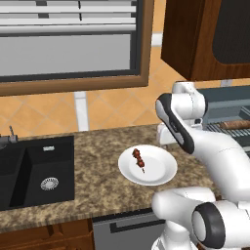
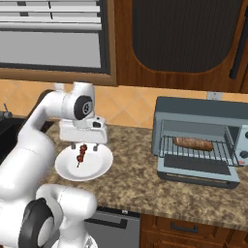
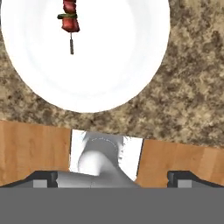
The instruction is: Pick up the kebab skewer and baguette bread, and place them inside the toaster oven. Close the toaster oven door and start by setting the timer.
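Observation:
The kebab skewer lies on a white plate on the speckled counter, also seen in the left base view as the skewer on the plate. My gripper hangs open just above the plate, fingers pointing down, with nothing between them. In the hand view the skewer sits at the top of the plate, away from the open gripper. The baguette bread rests on the wire rack inside the toaster oven. The toaster oven door is dropped open.
A black sink with a faucet lies left of the plate. Dark wooden cabinets hang above the oven. The counter's front edge runs just below the plate, with a grey appliance front beneath it.

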### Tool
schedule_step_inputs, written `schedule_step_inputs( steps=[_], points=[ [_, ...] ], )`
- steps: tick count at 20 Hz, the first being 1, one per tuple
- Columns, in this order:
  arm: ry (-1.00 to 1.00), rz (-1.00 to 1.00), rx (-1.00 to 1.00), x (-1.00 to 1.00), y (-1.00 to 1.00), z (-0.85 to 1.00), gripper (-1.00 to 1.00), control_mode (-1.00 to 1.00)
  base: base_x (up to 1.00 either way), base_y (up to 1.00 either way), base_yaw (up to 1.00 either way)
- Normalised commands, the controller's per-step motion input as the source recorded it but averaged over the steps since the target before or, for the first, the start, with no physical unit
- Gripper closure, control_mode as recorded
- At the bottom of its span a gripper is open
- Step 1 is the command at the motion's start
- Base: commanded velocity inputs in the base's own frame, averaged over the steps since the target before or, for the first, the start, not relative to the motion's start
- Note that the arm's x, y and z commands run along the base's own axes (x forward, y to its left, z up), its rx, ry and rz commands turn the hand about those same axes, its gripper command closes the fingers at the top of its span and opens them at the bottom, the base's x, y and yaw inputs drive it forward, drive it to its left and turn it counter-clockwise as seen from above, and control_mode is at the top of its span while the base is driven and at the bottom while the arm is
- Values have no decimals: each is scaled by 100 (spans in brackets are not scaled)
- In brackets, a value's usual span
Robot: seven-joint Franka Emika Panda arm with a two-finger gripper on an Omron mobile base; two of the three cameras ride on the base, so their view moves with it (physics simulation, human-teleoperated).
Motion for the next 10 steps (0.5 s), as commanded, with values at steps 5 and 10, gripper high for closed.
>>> schedule_step_inputs(
  steps=[5,10],
  points=[
    [5,24,0,55,59,-13,-100,-100,0,0,0],
    [7,13,0,61,22,-13,-100,-100,0,0,0]
  ],
)
